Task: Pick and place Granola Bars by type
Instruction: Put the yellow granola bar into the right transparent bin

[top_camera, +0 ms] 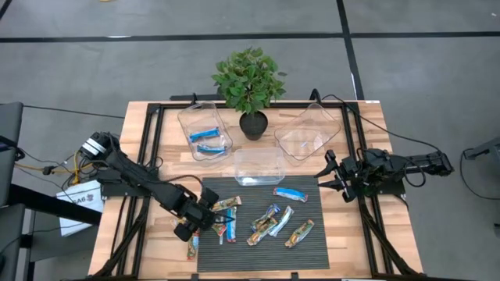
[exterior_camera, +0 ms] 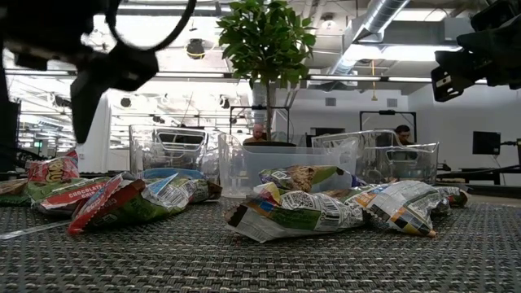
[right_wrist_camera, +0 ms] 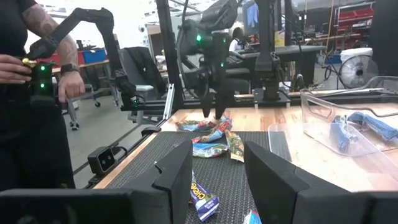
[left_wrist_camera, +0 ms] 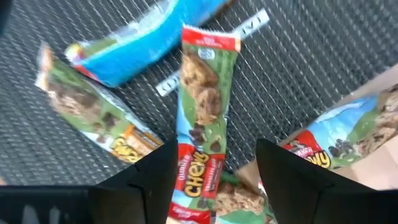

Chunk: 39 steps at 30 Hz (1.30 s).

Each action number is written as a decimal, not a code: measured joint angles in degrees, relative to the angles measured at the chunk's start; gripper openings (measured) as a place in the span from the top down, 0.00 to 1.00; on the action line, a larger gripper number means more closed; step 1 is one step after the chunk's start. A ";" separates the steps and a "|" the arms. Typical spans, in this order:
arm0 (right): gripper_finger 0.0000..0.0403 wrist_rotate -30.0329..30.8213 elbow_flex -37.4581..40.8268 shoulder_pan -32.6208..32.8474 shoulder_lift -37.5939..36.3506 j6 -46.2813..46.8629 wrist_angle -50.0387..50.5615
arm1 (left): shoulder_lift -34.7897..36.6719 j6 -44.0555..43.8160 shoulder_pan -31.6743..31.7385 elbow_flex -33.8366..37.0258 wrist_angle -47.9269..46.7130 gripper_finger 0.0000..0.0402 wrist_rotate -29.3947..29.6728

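**Left claw spread over bars at the mat's left edge**

The left gripper (top_camera: pixel 205 221) hangs, fingers apart, over a shiny green-and-red wrapped granola bar (left_wrist_camera: pixel 200 112) near the dark ribbed mat's (top_camera: pixel 312 254) left edge. More bars (top_camera: pixel 275 222) lie mid-mat. Two blue bars (top_camera: pixel 208 140) sit in the left clear tub (top_camera: pixel 186 121). The right gripper (top_camera: pixel 331 176) waits, fingers apart and empty, at the worktop's right edge.

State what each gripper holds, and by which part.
Nothing held. Left gripper stands open over a green bar; right gripper hangs open, clear of the bars.
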<state>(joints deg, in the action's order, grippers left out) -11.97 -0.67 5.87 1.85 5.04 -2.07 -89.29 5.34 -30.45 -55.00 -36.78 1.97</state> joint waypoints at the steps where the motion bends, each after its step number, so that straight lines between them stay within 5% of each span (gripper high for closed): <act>1: 0.66 0.04 0.02 -0.02 0.02 0.00 0.04 | -0.54 -0.10 -0.01 0.00 0.18 0.48 0.01; 6: 0.66 0.02 0.02 0.00 0.00 0.00 0.00 | -1.46 -6.03 -0.03 -0.02 -0.26 0.48 -0.03; 19: 0.66 0.02 0.01 -0.02 0.01 -0.02 0.00 | 3.25 -48.84 -1.40 -2.99 -18.20 0.48 -3.67; 30: 0.66 0.02 0.02 -0.01 0.02 0.00 -0.02 | 3.10 -55.65 -4.46 1.22 -18.20 0.48 -5.37; 39: 0.66 0.01 0.01 -0.01 0.01 -0.01 -0.02 | 3.06 -59.05 -4.53 7.45 -9.15 0.48 -6.20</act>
<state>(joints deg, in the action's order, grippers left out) -11.96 -0.65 5.86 1.85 5.03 -2.09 -86.24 -53.71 -34.98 -47.55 -45.94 -4.23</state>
